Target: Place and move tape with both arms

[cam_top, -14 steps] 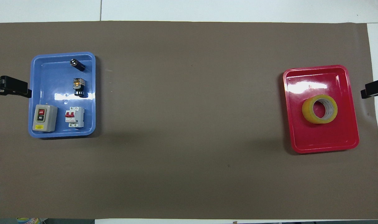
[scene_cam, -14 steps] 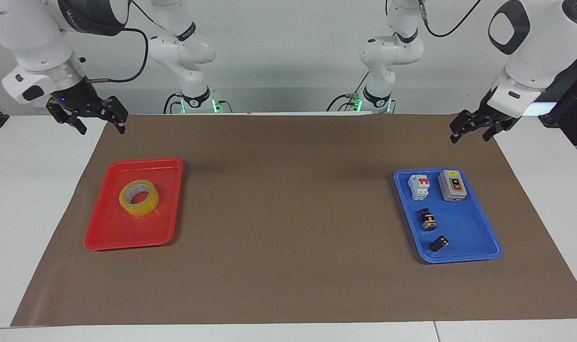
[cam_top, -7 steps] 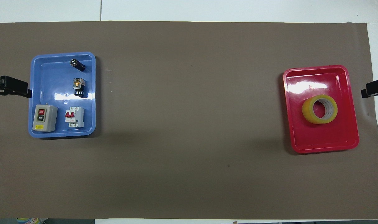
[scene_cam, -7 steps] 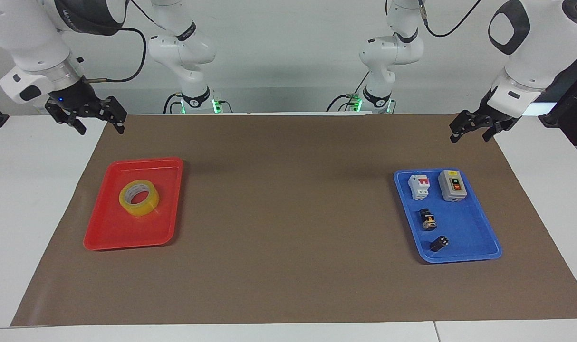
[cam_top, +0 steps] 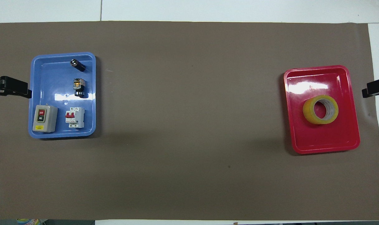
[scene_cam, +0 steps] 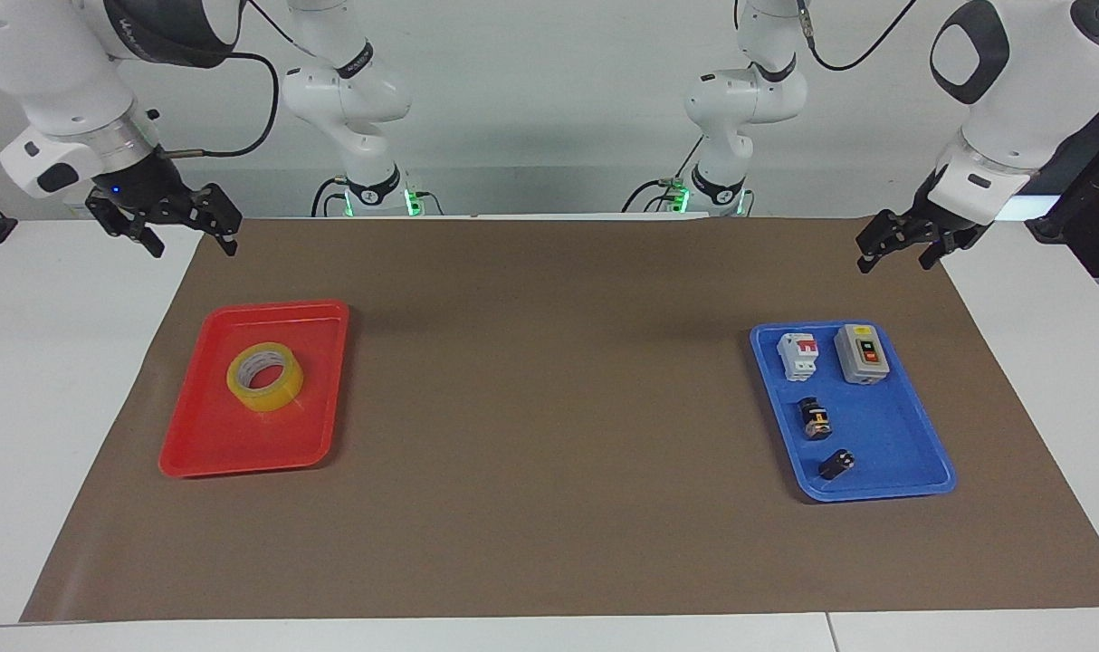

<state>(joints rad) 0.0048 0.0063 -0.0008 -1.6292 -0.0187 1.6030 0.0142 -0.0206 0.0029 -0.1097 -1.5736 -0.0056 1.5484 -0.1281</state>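
Observation:
The roll of yellow tape lies flat in a red tray at the right arm's end of the table; it also shows in the overhead view. My right gripper is open and empty, up in the air over the mat's corner, apart from the tray. Its tip shows at the edge of the overhead view. My left gripper is open and empty, raised over the mat's edge at the left arm's end, clear of the blue tray. It also shows in the overhead view.
The blue tray holds a grey switch box, a white circuit breaker and two small black cylindrical parts. A brown mat covers the table between the trays.
My right gripper has hardly moved. The tape, the trays and the left gripper have not moved.

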